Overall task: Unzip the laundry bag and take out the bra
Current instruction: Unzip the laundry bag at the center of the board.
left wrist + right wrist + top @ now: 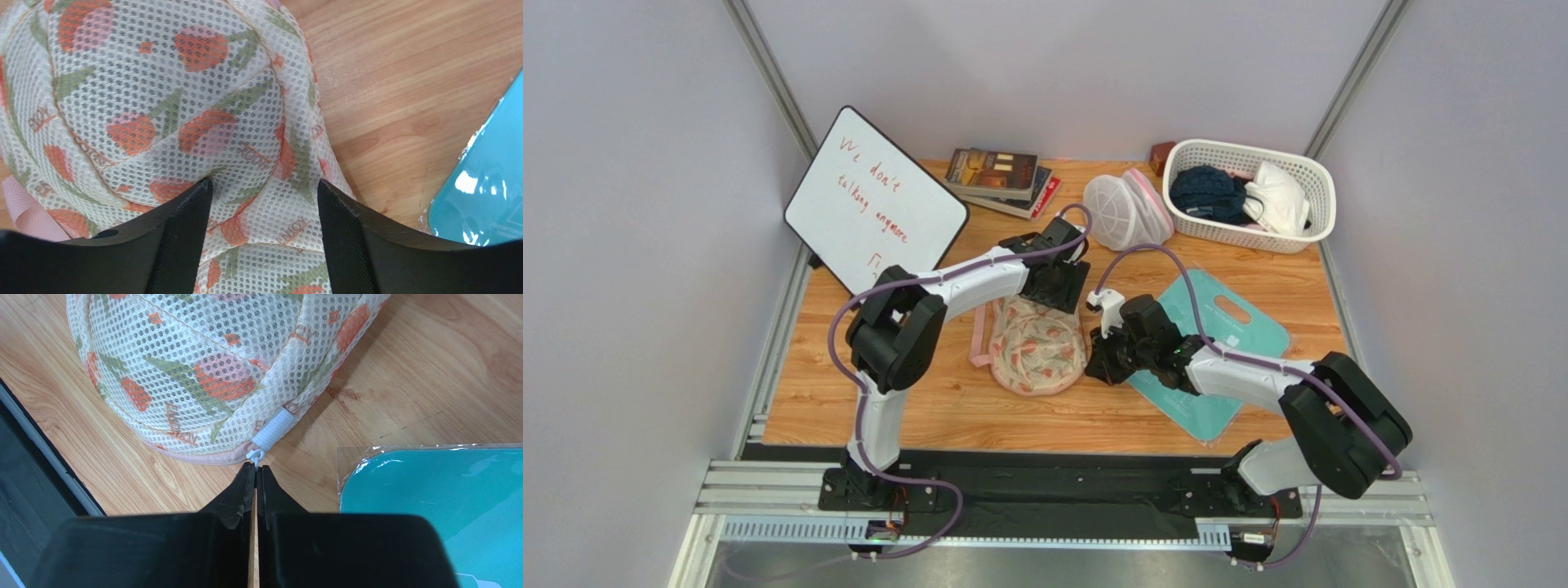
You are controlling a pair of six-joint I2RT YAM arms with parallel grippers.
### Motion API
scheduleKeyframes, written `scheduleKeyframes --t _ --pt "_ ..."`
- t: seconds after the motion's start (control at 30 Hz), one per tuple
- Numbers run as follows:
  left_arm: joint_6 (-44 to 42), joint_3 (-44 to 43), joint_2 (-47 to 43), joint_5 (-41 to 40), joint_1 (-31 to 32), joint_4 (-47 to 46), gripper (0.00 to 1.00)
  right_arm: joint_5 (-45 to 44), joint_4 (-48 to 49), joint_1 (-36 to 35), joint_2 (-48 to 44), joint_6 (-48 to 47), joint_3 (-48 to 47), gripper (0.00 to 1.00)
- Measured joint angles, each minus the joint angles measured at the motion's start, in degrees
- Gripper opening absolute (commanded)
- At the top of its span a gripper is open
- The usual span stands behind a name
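Black fingers of my right gripper (255, 471) are pressed together. Their tips touch the lower end of the small white zipper pull (254, 455); whether they really pinch it, I cannot tell. The pull hangs from a white tab (274, 430) at the pink edge of the laundry bag (202, 361), which fills the upper left of the right wrist view. At the lower right of that view lies a teal board (430, 496) in clear wrap, apart from the bag.

My left gripper (264, 187) has its fingers apart. They rest on the mesh of the bag, with a strip of the floral fabric between them. A pink strap (24, 211) shows at the lower left of the left wrist view.

In the top view the bag lies on the wooden table (928, 410), in the middle of the frame, between the two grippers.
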State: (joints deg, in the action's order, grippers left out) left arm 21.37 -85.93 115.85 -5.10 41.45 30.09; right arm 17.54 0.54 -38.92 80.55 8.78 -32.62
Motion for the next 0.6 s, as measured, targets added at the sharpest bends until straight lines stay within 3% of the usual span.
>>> scheduleKeyframes --t 0.23,0.27,0.5,0.6 --pt "-0.35 -0.76 0.74 -2.34 0.52 0.83 0.49 -1.11 0.15 -1.33 -0.52 0.70 0.00 0.00" --pt "-0.44 -0.76 0.81 -2.62 0.55 0.87 0.37 -1.25 0.15 -1.62 -0.52 0.87 0.00 0.00" --pt "-0.70 -0.76 1.16 -3.58 0.59 0.90 0.02 -2.49 0.17 -3.17 -1.31 2.16 0.09 0.00" --pt "-0.83 -0.76 1.16 -3.58 0.59 0.72 0.00 -3.32 0.33 -3.56 -2.19 2.69 0.55 0.00"
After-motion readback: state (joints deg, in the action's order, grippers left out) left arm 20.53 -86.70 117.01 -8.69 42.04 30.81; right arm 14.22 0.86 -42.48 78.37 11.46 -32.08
